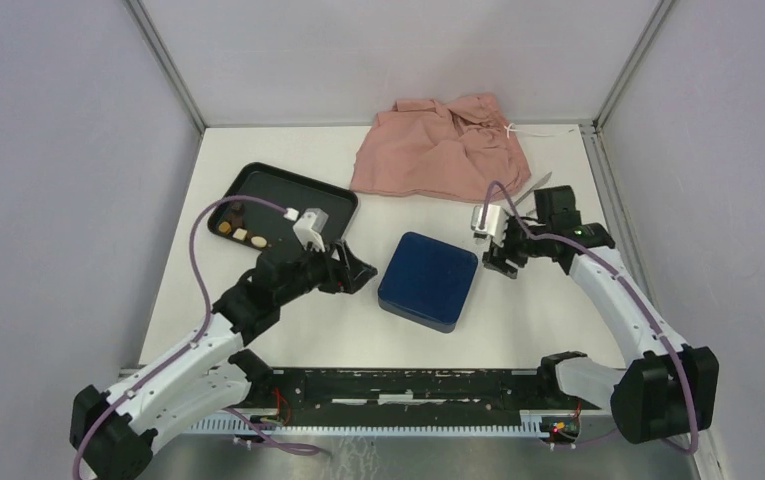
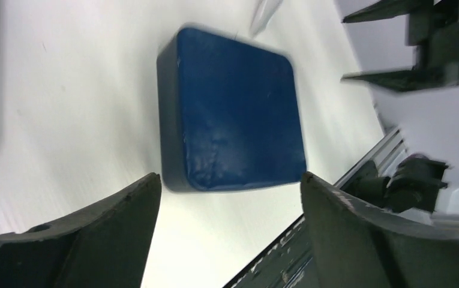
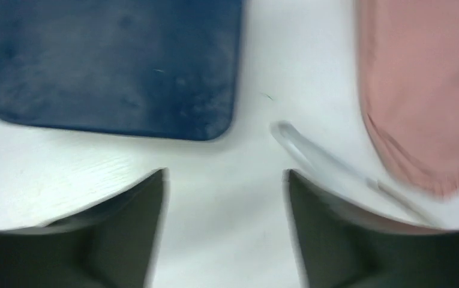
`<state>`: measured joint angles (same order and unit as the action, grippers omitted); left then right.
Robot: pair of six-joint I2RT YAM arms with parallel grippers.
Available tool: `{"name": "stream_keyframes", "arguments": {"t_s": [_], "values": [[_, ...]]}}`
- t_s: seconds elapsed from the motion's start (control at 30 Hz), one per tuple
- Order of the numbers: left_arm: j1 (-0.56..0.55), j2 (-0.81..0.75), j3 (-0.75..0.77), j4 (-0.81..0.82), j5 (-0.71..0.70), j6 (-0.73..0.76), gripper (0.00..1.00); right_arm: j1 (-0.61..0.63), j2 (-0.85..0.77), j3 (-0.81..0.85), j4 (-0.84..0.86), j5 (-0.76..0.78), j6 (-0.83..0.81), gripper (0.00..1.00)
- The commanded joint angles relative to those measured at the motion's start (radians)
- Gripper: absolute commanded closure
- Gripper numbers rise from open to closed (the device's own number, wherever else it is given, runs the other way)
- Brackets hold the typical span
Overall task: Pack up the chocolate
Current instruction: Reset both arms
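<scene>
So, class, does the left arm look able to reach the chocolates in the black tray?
Probably yes: the chocolates lie uncovered in the tray beside the left gripper, which now faces the blue box.

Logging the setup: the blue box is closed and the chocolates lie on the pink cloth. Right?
No: the top view shows the chocolates lying in the black tray, not on the pink cloth. The blue box is indeed closed.
</scene>
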<state>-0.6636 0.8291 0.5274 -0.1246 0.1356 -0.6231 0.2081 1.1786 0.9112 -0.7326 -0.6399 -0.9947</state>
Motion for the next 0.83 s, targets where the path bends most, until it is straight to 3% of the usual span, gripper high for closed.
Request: {"name": "stream_keyframes", "arguments": {"t_s": [0.0,0.1,0.17,0.23,0.37,0.47,0.8], "values": [[-0.002,-0.117,0.156,-0.083,-0.111,0.104,0.03,-0.097,-0.151,-0.005,0.273,0.148,0.224,0.04],[-0.001,-0.125,0.302,-0.152,-0.132,0.156,0.0,-0.122,-0.237,0.031,0.464,0.325,0.498,0.02],[-0.001,-0.105,0.397,-0.2,-0.132,0.188,0.0,-0.122,-0.224,0.149,0.427,0.361,0.613,0.02],[-0.001,-0.081,0.476,-0.241,-0.133,0.207,0.0,-0.121,-0.211,0.258,0.356,0.308,0.627,0.02],[-0.001,-0.053,0.565,-0.287,-0.114,0.22,0.0,-0.122,-0.231,0.347,0.328,0.223,0.723,0.02],[-0.001,-0.049,0.599,-0.307,-0.108,0.218,0.0,-0.121,-0.241,0.382,0.348,0.363,0.929,0.02],[-0.001,-0.041,0.678,-0.383,-0.107,0.193,0.0,-0.121,-0.273,0.393,0.334,0.326,0.952,0.02]]}}
